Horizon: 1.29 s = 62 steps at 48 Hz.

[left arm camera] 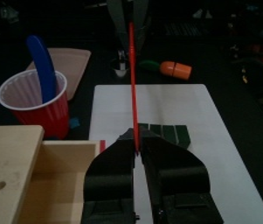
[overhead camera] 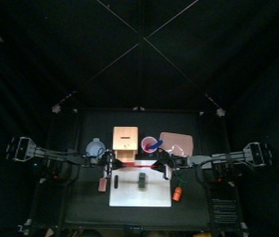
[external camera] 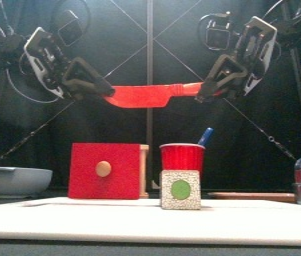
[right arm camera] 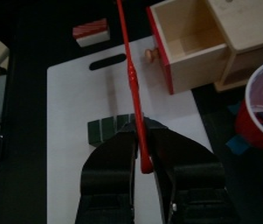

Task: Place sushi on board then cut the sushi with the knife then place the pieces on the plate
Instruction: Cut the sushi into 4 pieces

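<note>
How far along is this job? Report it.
Done: the sushi lies on the board. In hand: the left gripper and right gripper both grip the red knife, held level high above it. Left: cutting, then moving pieces to the plate.

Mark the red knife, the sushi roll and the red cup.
red knife [external camera: 153,95], front view, middle of its visible length.
sushi roll [external camera: 180,188], front view, green centre of its near end.
red cup [external camera: 184,158], front view, outer wall.
</note>
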Motion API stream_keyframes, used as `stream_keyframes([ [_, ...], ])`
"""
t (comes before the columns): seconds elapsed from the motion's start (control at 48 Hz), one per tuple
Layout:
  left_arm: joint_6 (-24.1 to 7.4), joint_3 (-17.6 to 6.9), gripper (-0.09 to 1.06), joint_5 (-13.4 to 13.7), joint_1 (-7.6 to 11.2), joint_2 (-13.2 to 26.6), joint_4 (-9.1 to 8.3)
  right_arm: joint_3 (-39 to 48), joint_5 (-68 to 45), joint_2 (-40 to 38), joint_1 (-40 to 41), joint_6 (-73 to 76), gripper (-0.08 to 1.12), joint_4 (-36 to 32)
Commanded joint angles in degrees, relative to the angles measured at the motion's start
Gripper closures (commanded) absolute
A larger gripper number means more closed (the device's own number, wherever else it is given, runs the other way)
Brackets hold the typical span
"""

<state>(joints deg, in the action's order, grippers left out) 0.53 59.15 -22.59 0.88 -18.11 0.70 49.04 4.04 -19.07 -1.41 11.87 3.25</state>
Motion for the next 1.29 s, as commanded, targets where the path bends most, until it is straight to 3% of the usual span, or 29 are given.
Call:
stream_keyframes([
  [0.021,-0.09,-0.79,0.56,-0.09,0.35,0.26,0.7,-0.44,0.97,0.09,-0.26,0.18,0.54,1.41],
  [0.208,-0.09,-1.67,0.56,-0.09,1.49,2.64,0.97,0.79,1.67,1.23,-1.41,0.09,0.54,3.34],
  [0.5,-0.35,-5.63,0.57,0.09,2.46,10.37,0.62,1.93,2.46,1.32,-1.85,0.09,0.55,3.25],
  [0.875,-0.44,-10.2,0.57,0.35,2.72,17.31,-0.97,3.16,3.6,1.41,-3.6,0.0,0.75,3.08],
  [1.292,-1.32,-14.41,0.57,6.42,2.02,21.36,-1.14,4.13,3.6,4.57,-4.92,-0.09,0.75,2.46],
])
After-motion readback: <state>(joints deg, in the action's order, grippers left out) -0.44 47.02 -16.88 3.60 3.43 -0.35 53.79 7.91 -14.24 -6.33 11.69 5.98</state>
